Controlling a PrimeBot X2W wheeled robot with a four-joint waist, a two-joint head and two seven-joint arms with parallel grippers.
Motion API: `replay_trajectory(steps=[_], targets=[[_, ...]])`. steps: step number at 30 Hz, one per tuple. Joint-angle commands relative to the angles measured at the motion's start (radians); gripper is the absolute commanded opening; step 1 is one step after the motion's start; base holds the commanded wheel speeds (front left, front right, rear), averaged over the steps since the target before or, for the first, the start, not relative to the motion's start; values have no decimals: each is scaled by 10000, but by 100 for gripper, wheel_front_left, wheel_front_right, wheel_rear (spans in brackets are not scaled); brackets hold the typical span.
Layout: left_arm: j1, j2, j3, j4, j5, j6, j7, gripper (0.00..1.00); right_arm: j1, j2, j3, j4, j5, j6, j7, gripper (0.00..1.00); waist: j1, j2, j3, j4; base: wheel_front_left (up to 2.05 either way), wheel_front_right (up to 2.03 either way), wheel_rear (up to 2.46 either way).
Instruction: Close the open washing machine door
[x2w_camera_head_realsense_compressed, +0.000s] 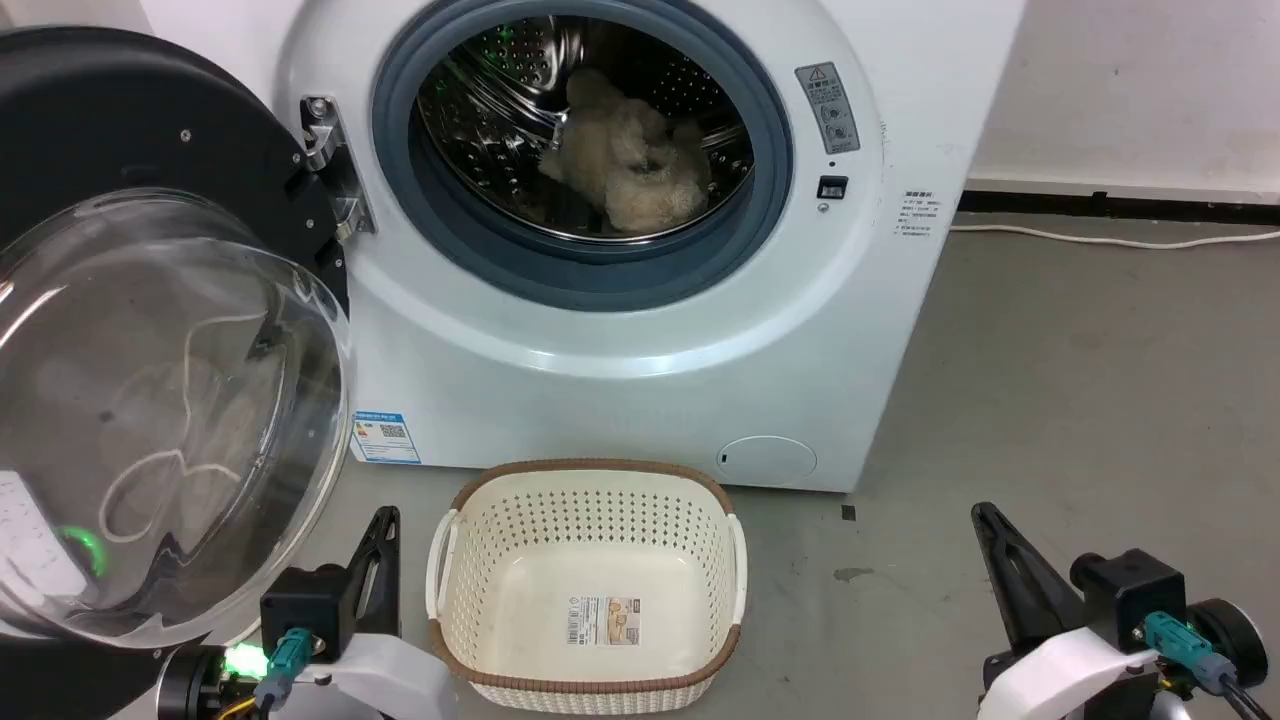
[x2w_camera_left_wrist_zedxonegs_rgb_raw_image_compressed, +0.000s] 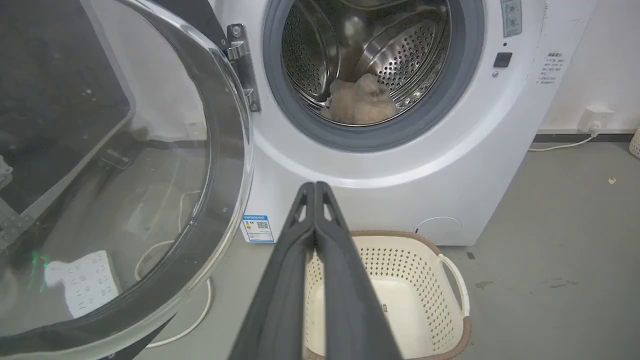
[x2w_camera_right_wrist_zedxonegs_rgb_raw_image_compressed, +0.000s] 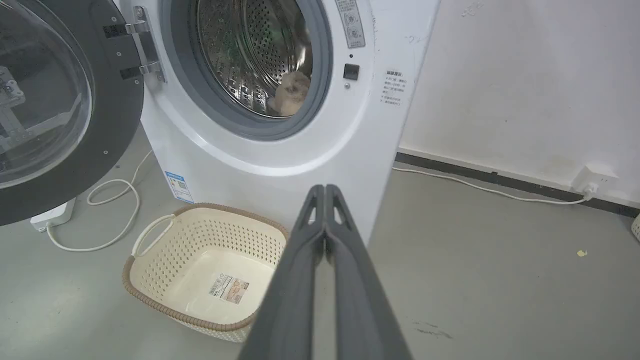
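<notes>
Your left gripper (x2w_camera_left_wrist_zedxonegs_rgb_raw_image_compressed: 316, 186) with fingers pressed together, empty, your right gripper (x2w_camera_right_wrist_zedxonegs_rgb_raw_image_compressed: 325, 188) likewise closed on nothing, both low beside the cream basket (x2w_camera_head_realsense_compressed: 590, 467), the washing machine door (x2w_camera_head_realsense_compressed: 170, 380) swung wide open at your left, touching neither gripper, beige fluffy bundle (x2w_camera_head_realsense_compressed: 625, 165) in the drum.

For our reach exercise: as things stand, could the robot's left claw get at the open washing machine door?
Probably yes. The left claw, shut, sits beside the washing machine door, with nothing between them; the basket lies on its other side, clear of the way.
</notes>
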Motion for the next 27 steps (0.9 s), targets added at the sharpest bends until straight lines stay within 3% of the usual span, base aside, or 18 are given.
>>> replay_trajectory(steps=[1, 27], targets=[[-153, 1, 7, -41, 28, 26, 3, 0, -138, 47, -7, -58, -49, 8, 7, 0, 0, 0, 0, 0, 0, 0, 0], [-153, 1, 7, -41, 28, 26, 3, 0, -138, 47, -7, -58, -49, 8, 7, 0, 0, 0, 0, 0, 0, 0, 0]])
